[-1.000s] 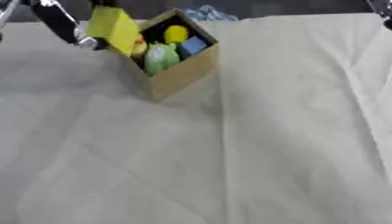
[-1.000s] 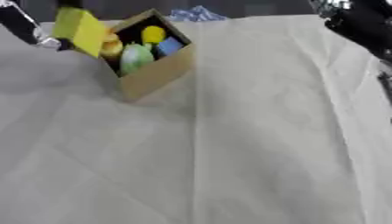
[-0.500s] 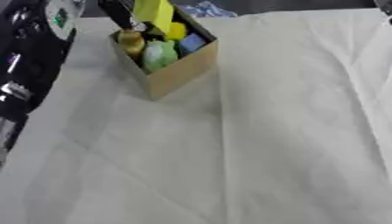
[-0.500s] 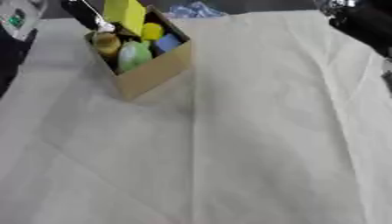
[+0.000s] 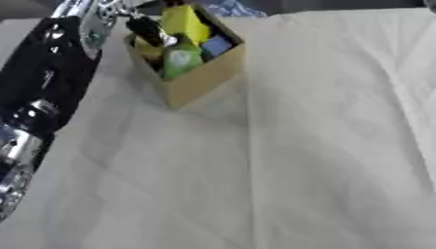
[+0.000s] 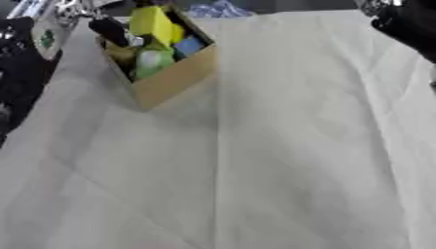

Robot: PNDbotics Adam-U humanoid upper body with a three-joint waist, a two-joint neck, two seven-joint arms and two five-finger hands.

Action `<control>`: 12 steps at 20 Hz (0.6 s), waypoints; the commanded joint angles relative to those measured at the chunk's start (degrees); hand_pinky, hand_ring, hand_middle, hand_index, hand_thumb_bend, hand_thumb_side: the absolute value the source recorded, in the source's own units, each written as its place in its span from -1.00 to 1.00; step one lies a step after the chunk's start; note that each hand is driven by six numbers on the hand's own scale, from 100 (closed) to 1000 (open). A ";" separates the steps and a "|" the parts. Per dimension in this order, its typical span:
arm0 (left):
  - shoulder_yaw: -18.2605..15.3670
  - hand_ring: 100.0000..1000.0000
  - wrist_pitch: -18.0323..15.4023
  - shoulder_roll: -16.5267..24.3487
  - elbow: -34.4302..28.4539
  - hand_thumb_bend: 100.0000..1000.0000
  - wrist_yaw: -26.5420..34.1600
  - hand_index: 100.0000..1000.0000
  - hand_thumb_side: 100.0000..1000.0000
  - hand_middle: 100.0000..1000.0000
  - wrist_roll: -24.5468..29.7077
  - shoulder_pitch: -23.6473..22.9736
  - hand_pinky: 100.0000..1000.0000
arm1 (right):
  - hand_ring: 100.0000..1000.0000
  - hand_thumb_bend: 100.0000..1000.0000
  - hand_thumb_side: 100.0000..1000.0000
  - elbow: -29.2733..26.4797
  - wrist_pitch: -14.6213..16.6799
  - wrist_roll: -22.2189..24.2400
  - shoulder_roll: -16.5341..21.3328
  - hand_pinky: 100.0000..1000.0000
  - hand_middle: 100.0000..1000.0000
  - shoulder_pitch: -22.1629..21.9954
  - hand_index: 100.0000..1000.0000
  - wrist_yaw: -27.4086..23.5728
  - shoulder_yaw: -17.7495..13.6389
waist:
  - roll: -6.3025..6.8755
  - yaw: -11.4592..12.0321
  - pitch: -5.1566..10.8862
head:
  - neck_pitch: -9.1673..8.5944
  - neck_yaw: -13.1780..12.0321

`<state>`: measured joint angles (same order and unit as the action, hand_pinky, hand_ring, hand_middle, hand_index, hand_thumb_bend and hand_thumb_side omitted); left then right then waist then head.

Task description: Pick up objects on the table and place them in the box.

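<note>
Now yellow block [image 5: 185, 23] in box [image 5: 204, 78], left hand [image 5: 149, 30] touching

— Item: the left arm's black glossy casing [image 5: 47, 82]?
— Black shell, silver metal joint [image 5: 17, 151] low down, round pale-green marking [image 5: 92, 30] near the wrist.
— And the right arm's black casing [image 6: 408, 24]?
— Black, with a silver glint on top.

We look down from the robot's head through two eyes set side by side, both facing forward and downward over the desk [image 5: 323, 146]. Both views share the cloth-covered top and the box [image 5: 200, 78] at its far left, which sits further left in the right eye view.
</note>
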<state>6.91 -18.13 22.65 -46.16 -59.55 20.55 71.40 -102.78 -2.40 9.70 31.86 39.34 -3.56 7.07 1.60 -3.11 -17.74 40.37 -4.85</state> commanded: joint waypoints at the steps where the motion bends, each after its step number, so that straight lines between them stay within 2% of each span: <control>1: -1.56 0.67 1.21 1.55 -5.10 0.15 3.55 0.89 0.25 0.66 -1.31 0.61 0.68 | 0.62 -1.00 0.03 -1.02 0.14 0.00 0.57 0.78 0.23 0.72 0.67 -0.21 -0.57 | -0.26 0.21 1.56 | 0.46 0.32; 2: -1.71 0.65 1.76 1.97 -6.77 0.08 5.06 0.87 0.24 0.64 -1.42 0.35 0.68 | 0.62 -1.00 0.03 -1.03 0.14 -0.07 0.54 0.78 0.23 0.61 0.67 -0.22 -0.63 | -0.29 0.32 1.69 | 0.51 0.40; 3: -1.90 0.61 2.55 2.52 -8.72 -0.10 6.53 0.82 0.14 0.59 -1.77 0.04 0.66 | 0.62 -1.00 0.03 -1.04 0.14 -0.14 0.50 0.78 0.23 0.52 0.67 -0.22 -0.68 | -0.33 0.45 1.82 | 0.57 0.48; 7: -1.62 0.48 6.52 5.89 -19.85 -0.42 11.72 0.69 -0.12 0.42 -5.25 -2.57 0.60 | 0.62 -1.00 0.03 -1.15 0.20 -0.41 0.50 0.78 0.24 0.28 0.67 -0.18 -0.86 | -0.42 1.01 2.19 | 0.75 1.01; 9: -1.64 0.42 8.97 8.20 -26.64 -0.57 16.43 0.64 -0.23 0.34 -7.26 -4.95 0.59 | 0.62 -1.00 0.03 -1.26 0.23 -0.54 0.46 0.78 0.24 0.20 0.67 -0.16 -0.96 | -0.41 1.37 2.34 | 0.79 1.38; 12: -2.58 0.34 12.51 11.60 -37.69 -0.78 26.21 0.56 -0.24 0.26 -10.91 -10.57 0.59 | 0.62 -1.00 0.03 -1.44 0.19 -0.60 0.16 0.78 0.24 0.22 0.67 -0.23 -1.00 | -0.42 1.87 2.50 | 0.81 2.02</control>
<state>5.28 -7.01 31.24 -78.98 -36.87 11.04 60.08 -102.85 -2.29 9.30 31.41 38.78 -3.65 6.72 1.30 -1.26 -16.81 41.14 -3.15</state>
